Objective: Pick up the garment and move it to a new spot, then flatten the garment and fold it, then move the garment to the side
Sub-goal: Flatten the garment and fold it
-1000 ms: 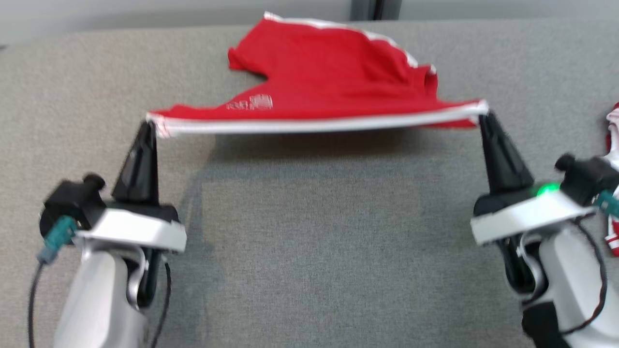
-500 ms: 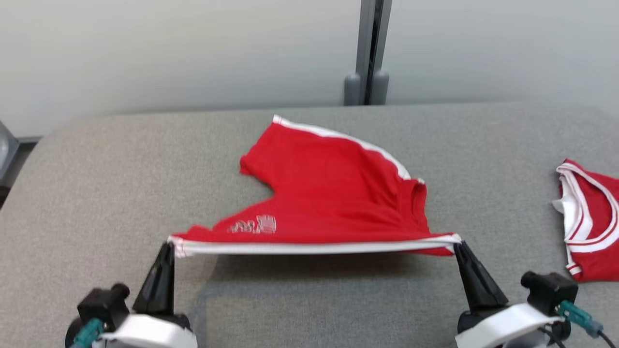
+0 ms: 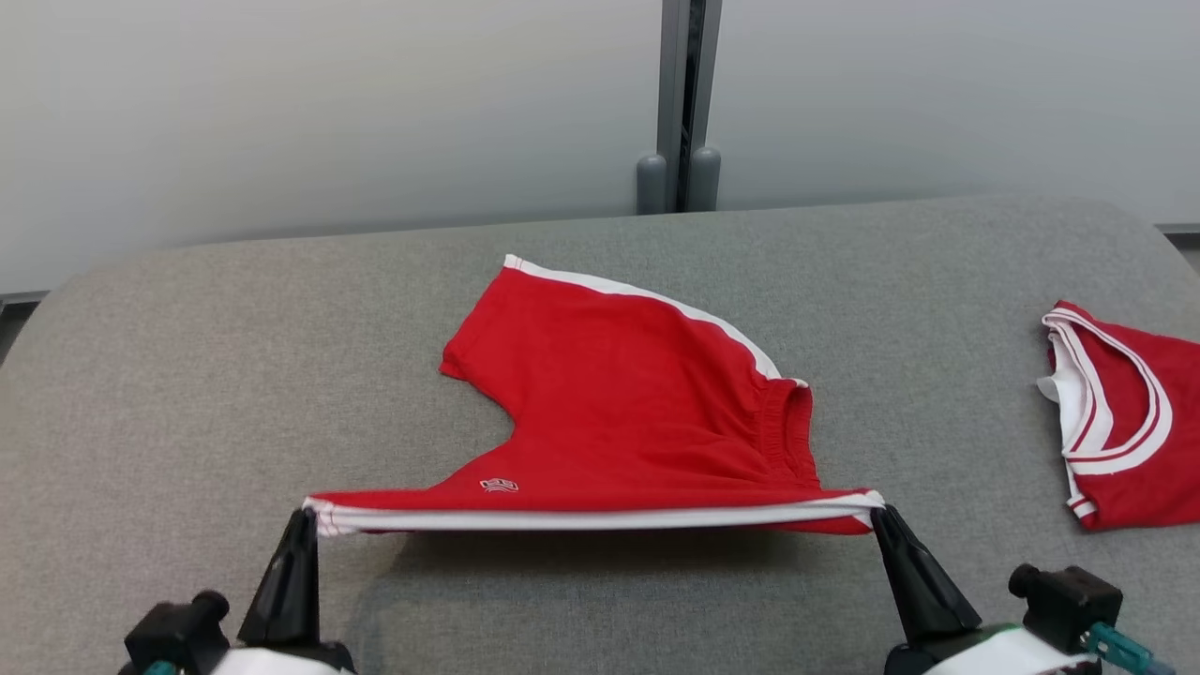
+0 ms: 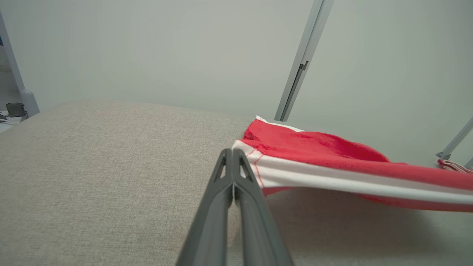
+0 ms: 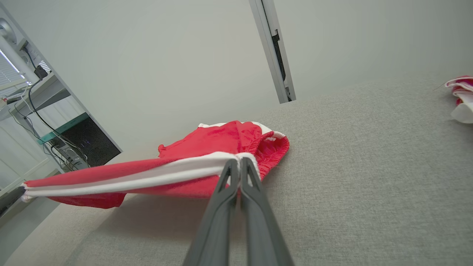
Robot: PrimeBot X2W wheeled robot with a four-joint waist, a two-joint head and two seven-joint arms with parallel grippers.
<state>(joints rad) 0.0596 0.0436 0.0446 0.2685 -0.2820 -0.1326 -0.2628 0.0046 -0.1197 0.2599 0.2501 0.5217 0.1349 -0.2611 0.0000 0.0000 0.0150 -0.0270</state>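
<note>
The garment (image 3: 619, 412) is a pair of red shorts with white side stripes, lying on the grey padded table (image 3: 187, 375). Its near white-striped edge is lifted and stretched taut between my two grippers. My left gripper (image 3: 307, 514) is shut on the garment's left corner (image 4: 240, 147). My right gripper (image 3: 877, 511) is shut on the right corner (image 5: 239, 159), close to the elastic waistband (image 5: 273, 144). The far part of the garment (image 4: 314, 142) rests on the table; a shadow lies under the raised edge.
Another red and white garment (image 3: 1120, 412) lies at the table's right edge, also visible in the right wrist view (image 5: 462, 96). A grey wall with a vertical post (image 3: 677, 103) stands behind the table. Desks and cables (image 5: 44, 122) are off to the side.
The head camera has tilted up, so the scene sits lower in view. Both grippers kept hold of the stretched edge, which now hangs lower, closer to the table.
</note>
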